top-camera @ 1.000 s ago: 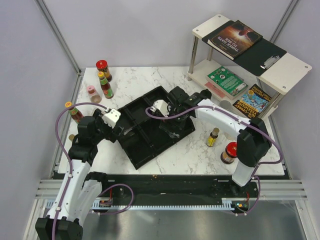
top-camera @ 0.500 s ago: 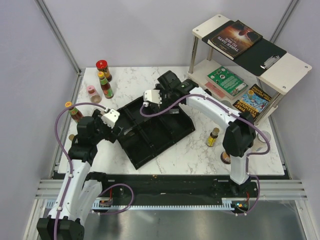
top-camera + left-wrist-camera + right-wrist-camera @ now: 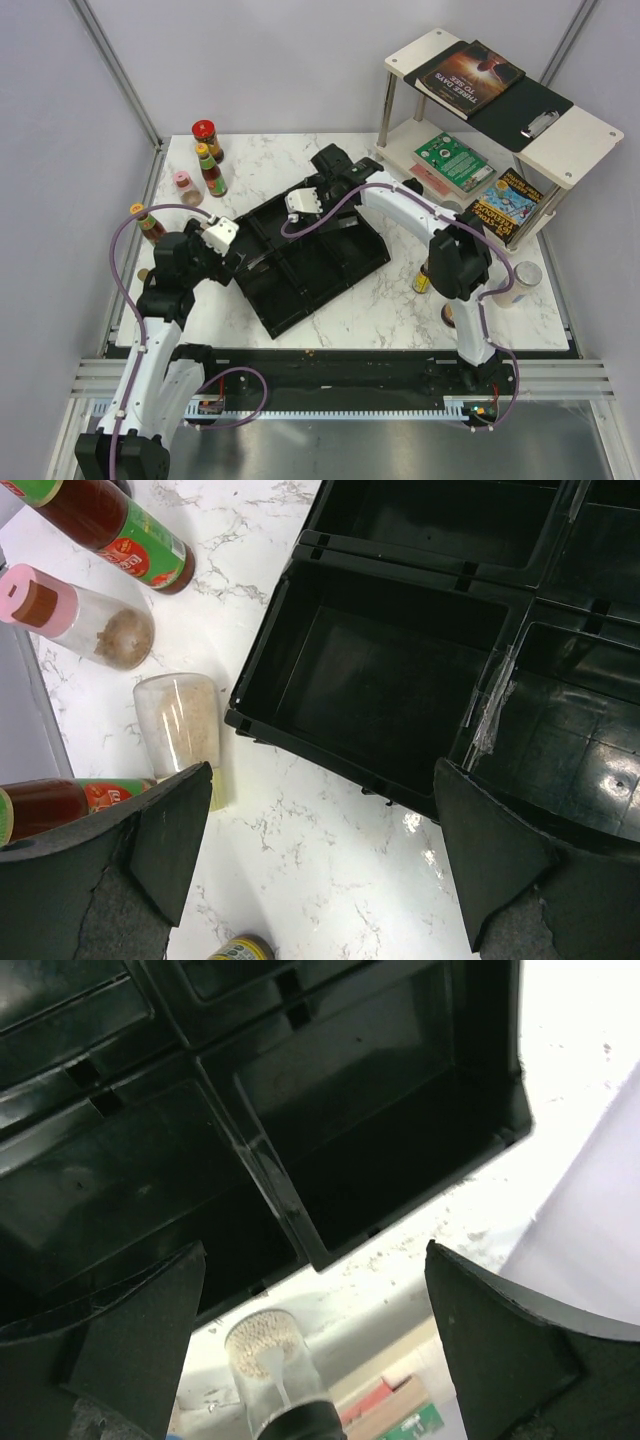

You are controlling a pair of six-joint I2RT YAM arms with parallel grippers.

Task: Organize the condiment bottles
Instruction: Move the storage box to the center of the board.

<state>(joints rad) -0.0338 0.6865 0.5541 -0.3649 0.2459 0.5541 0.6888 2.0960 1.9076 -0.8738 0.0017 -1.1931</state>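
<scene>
At upper left of the overhead view, several condiment bottles (image 3: 211,172) stand on the bench (image 3: 400,300) beside the black tray (image 3: 300,290); others stand at right. Both the left hand (image 3: 320,780) and the right hand (image 3: 315,1255) gape, empty. The bottles are probably light, rigid, slick and breakable; grasp mid-body, below the cap.

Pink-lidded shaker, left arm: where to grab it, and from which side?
Take the pink-lidded shaker by its clear round body just below the lid, coming down from above. It looks upright, and the sauce bottle and clear jar flank it closely, so sideways entry looks crowded.
</scene>
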